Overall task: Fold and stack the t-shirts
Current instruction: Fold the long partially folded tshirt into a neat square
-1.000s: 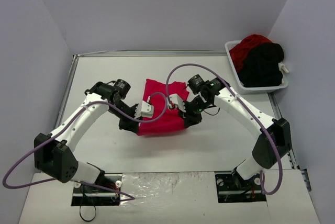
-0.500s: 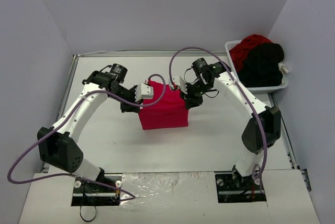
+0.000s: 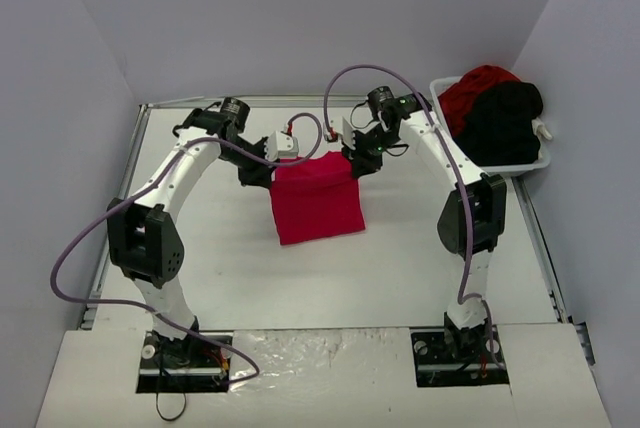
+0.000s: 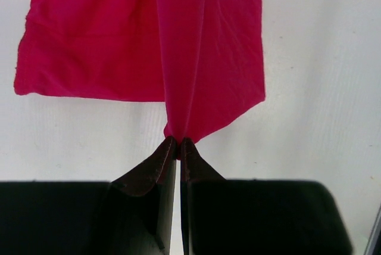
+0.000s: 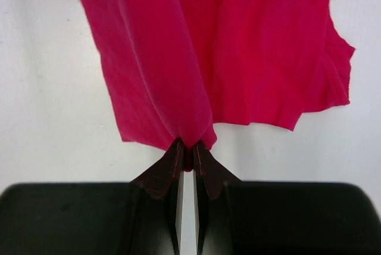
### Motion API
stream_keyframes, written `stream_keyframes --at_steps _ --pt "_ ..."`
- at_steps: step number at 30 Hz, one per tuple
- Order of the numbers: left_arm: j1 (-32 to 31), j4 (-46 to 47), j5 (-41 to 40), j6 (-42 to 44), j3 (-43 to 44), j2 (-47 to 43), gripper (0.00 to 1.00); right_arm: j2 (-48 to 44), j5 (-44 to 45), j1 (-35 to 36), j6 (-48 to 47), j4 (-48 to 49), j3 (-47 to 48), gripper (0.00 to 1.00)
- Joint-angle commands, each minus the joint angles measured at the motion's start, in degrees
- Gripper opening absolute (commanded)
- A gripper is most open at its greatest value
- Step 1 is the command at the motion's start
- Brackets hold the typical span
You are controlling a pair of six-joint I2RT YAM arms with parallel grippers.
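A bright red t-shirt [image 3: 317, 200] hangs folded between both arms over the middle of the table, its lower edge resting toward the near side. My left gripper [image 3: 274, 170] is shut on its near left corner, and the cloth [image 4: 202, 58] bunches right at the closed tips [image 4: 178, 142]. My right gripper [image 3: 352, 160] is shut on the near right corner, with red cloth [image 5: 238, 46] pinched between its tips [image 5: 187, 146]. More t-shirts, a red one [image 3: 478, 86] and a black one [image 3: 500, 123], are piled at the back right.
A white plastic basket [image 3: 500, 168] at the back right corner holds the piled shirts. A raised metal rim [image 3: 135, 163] runs along the table's left and far edges. Purple cables loop over both arms.
Both grippers have carried the red shirt's near edge away from the arm bases, toward the back of the table, and the cloth now spreads out longer below them.
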Motion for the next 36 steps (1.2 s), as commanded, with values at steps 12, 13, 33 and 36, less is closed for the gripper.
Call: stream_keyframes --at_steps 12,13,33,36 --pt "4.8 -6.2 2.4 4.2 25.9 22.5 0.02 22.7 -2.6 -5.7 -2.2 -2.6 25.5 0.00" --pt "5.1 -6.8 2.4 4.5 29.5 25.7 0.02 24.2 -2.7 -6.0 -2.3 -2.6 27.0 0.00" --pt "6.6 1.4 -3.0 -2.2 30.9 31.4 0.59 29.9 1.5 -4.9 11.3 19.3 28.8 0.50" --pt "6.3 6.5 -5.3 -5.5 24.9 24.9 0.65 23.1 7.7 -4.1 15.5 26.8 21.9 0.52"
